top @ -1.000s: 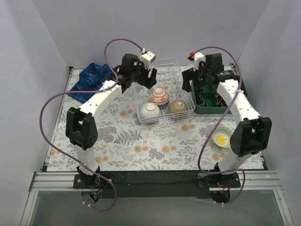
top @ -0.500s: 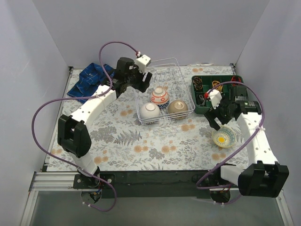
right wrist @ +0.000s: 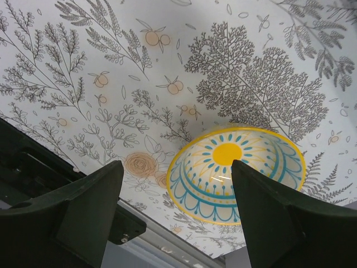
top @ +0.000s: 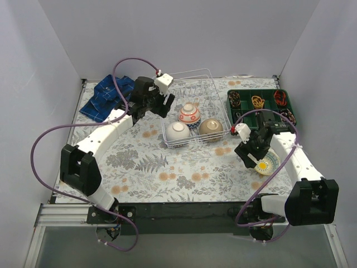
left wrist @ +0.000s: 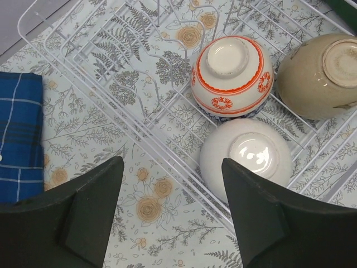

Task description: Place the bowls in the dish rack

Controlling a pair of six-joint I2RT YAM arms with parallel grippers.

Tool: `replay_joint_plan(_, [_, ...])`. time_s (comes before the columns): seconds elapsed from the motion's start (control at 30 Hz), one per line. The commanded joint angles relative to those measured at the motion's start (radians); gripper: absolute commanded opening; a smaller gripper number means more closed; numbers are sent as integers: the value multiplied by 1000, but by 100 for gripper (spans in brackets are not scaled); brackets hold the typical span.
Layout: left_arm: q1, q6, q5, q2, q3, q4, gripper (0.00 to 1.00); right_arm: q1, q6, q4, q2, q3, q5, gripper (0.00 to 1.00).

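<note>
— Moved since 1 s ago: R claw [right wrist: 175,167] came off the green tray [top: 262,91] down to the yellow-blue bowl [right wrist: 237,173]; L claw [left wrist: 171,167] pulled back a bit.
— Grip?
— R claw wide open, empty. Bowl's on the bench [top: 167,167] just ahead, btwn its fingers; contact unclear. L claw wide open, empty too.
— And L side?
— L claw's tips hang over the dish rack [left wrist: 139,120]: white bowl [left wrist: 248,159] nearest, red-patterned bowl [left wrist: 231,75] and tan bowl [left wrist: 321,75] beyond, all 3 base-up. Blue cloth [left wrist: 19,139] off to its side.
</note>
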Motion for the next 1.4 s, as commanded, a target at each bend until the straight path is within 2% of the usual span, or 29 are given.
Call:
replay_joint_plan(0.0, [3, 5, -16, -115, -24, 9, 71, 36, 61, -5, 28, -19, 84, 85])
replay_joint_plan(0.2, [1, 14, -19, -164, -77, 15, 71, 60, 101, 28, 45, -88, 164, 79])
replay_joint_plan(0.4, [3, 26, 13, -207, -113, 7, 72, 62, 116, 61, 30, -127, 215, 67])
replay_joint_plan(0.43, [3, 30, 24, -211, -118, 3, 71, 62, 115, 64, 28, -128, 224, 60])
replay_joint_plan(0.5, [1, 31, 62, -219, -127, -17, 71, 63, 106, 64, 22, -133, 232, 54])
replay_joint_plan(0.6, [1, 20, 169, -231, -132, -53, 70, 63, 100, 62, 13, -145, 244, 38])
replay_joint_plan(0.63, [0, 23, 250, -244, -132, -65, 69, 63, 95, 58, -1, -141, 252, 29])
replay_joint_plan(0.73, [-22, 49, 358, -267, -141, -63, 69, 63, 93, 1, -33, -98, 243, 16])
replay_joint_plan(0.8, [-43, 101, 398, -274, -147, -65, 69, 62, 100, -71, -52, -59, 218, 10])
replay_joint_plan(0.97, [-98, 155, 429, -225, -123, -59, 69, 63, 118, -195, -124, 104, 177, 5])
replay_joint_plan(1.1, [-151, 191, 426, -179, -104, -63, 67, 62, 138, -252, -153, 233, 4, 2])
replay_joint_plan(1.2, [-180, 224, 413, -152, -115, -73, 67, 62, 162, -243, -164, 321, -121, 1])
replay_joint_plan(1.37, [-215, 275, 355, -89, -114, -60, 65, 63, 189, -200, -130, 428, -196, 1])
